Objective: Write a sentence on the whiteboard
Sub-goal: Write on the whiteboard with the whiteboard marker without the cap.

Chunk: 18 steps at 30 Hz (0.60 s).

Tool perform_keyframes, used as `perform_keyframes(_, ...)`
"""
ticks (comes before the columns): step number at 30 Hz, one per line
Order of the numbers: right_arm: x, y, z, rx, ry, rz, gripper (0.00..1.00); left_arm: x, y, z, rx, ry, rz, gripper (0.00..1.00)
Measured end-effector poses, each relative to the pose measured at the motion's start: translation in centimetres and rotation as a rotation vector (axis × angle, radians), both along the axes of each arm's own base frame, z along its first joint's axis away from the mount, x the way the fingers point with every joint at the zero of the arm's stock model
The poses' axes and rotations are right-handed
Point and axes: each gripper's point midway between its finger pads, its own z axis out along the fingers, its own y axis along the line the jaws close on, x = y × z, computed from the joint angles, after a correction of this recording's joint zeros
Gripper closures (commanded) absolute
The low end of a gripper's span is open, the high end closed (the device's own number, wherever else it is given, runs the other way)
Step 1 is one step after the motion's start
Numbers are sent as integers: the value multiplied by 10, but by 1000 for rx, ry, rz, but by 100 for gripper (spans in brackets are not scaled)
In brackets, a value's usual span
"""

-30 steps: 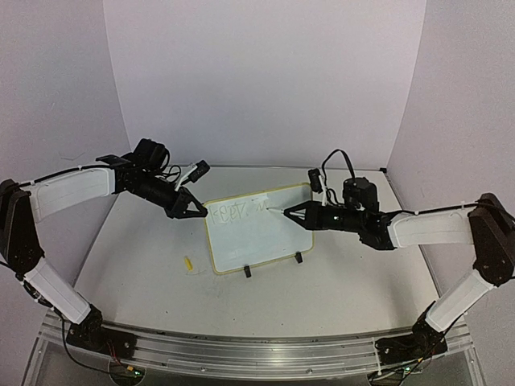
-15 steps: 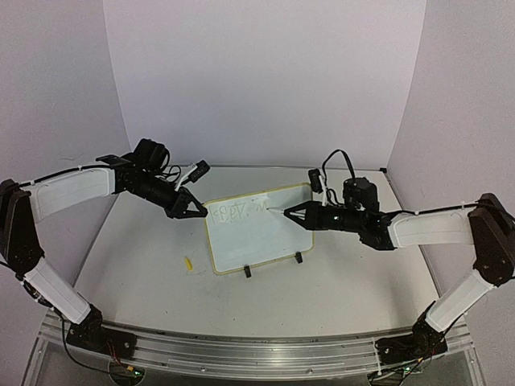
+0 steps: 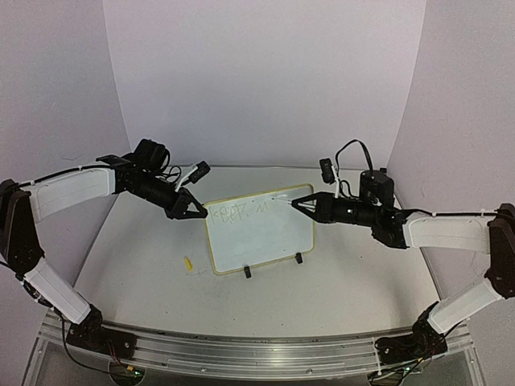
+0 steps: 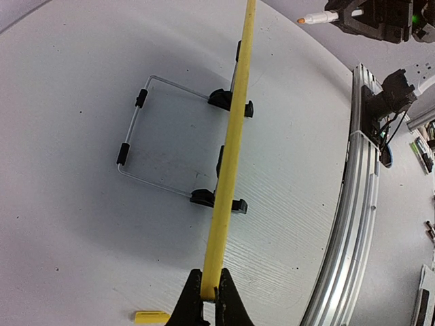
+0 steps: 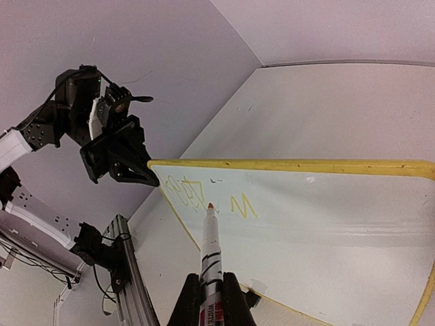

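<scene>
Left pincer (image 3: 198,212): closed on the top-left corner of the whiteboard (image 3: 265,241), fingers pinching the yellow rim. The left wrist view confirms it: the board is seen edge-on as 1 yellow strip running up from between the fingers. A small yellow cap (image 3: 189,263) lies on the table (image 3: 362,277), near the board's lower-left corner and apart from it. The board stands tilted back mid-table on 2 black clip feet (image 3: 247,272). The top view shows only the feet; the left wrist view also shows the wire stand (image 4: 123,153) behind the board, lying on the table. Sentence (image 5: 185,192): faint yellow-green scrawl along the upper part of the face, 1 cluster near the top-left corner and 1 zigzag mark further right. It is barely visible from the top and clearer in the right wrist view, unreadable in both. The lower part of the face is plain white. Right pincer (image 3: 297,203): clamped on a white marker (image 5: 210,251), orange tip pointing at the board's upper right area. The right wrist view lines the tip up between the 2 marks, and contact can't be judged from there. The left wrist view shows the tip apart from the face, with a visible gap.
</scene>
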Motion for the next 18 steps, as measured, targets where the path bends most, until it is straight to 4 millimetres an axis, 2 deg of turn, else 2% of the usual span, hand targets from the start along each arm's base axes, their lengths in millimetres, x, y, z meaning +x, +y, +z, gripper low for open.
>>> perform_keyframes(4,-1,-2,-3,4,12,36,100,0,0,0,0,0,-1,100)
perform_keyframes(11,5,-3,-24,-15,67,65,100,0,0,0,0,0,-1,100)
perform_keyframes(18,11,-2,-24,-18,63,62,100,0,0,-1,1,2,-1,100)
